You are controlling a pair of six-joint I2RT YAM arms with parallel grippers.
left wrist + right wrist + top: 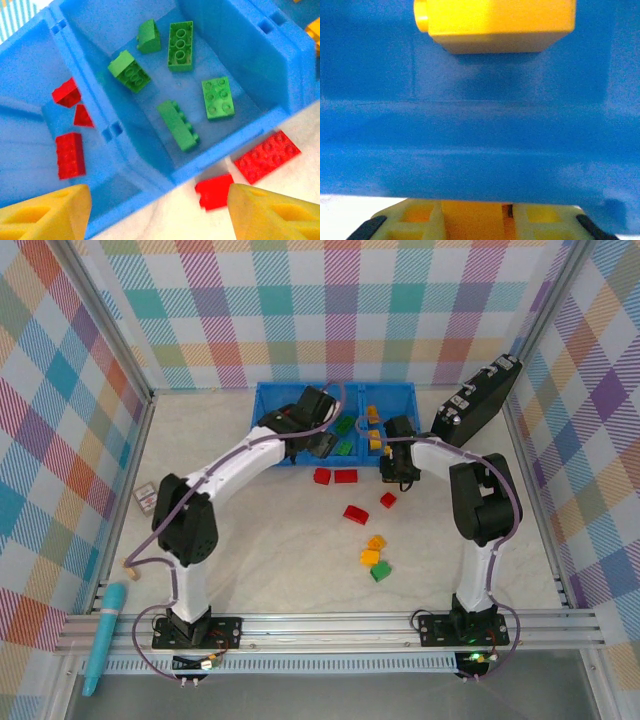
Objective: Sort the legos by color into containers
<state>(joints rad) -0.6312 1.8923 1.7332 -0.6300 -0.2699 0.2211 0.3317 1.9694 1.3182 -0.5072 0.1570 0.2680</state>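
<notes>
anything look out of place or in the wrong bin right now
Some legos lie loose on the table, but nothing in the tray looks missorted: red legos sit in the left compartment of the blue tray, green legos in the middle, yellow legos on the right. Another odd thing is the black case, standing tilted just right of the tray.

The tray (266, 402) is bright blue. In the left wrist view, green bricks (218, 98) fill the middle and red bricks (69, 155) the left. A yellow brick (495, 22) sits at the top of the right wrist view. The walls (300, 310) have colourful checks.
</notes>
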